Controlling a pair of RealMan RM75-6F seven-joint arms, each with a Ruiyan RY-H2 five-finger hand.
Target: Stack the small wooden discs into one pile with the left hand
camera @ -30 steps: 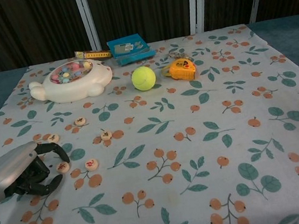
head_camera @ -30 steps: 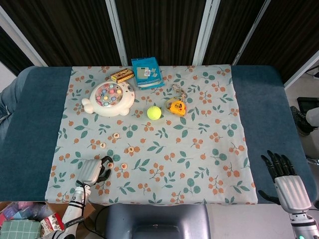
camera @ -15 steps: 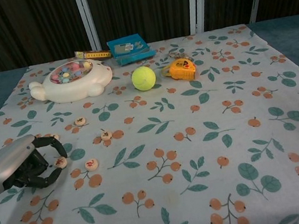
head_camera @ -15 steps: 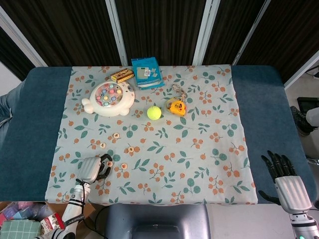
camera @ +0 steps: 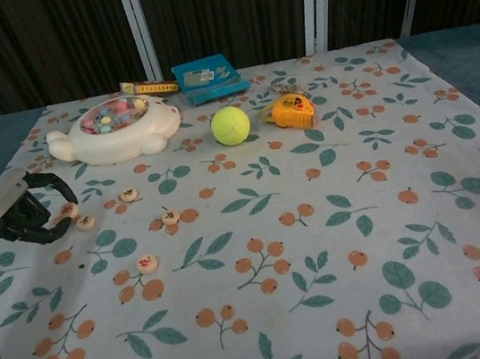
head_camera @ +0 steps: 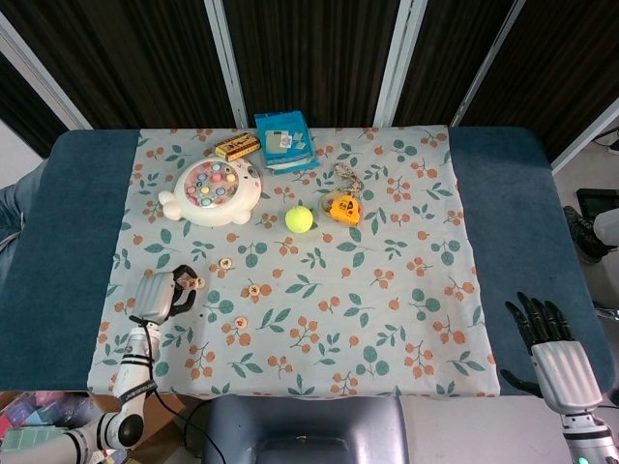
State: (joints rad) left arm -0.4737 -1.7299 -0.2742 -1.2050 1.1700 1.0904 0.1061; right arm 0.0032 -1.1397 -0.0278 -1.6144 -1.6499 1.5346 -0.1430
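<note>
The left hand [camera: 12, 216], at nine o'clock on the flowered cloth [camera: 340, 246] covering the counter, pinches one wooden disc [camera: 67, 210] just above a second disc [camera: 86, 223], three more discs [camera: 128, 195] lie apart toward its three o'clock, and the right hand [head_camera: 551, 338] hangs empty with fingers spread.

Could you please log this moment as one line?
left hand pinches wooden disc | right hand idle, fingers spread | four loose discs on cloth

Four small wooden discs [camera: 147, 264] flat on floral cloth, apart; fifth pinched in left robot hand [camera: 11, 220].
</note>
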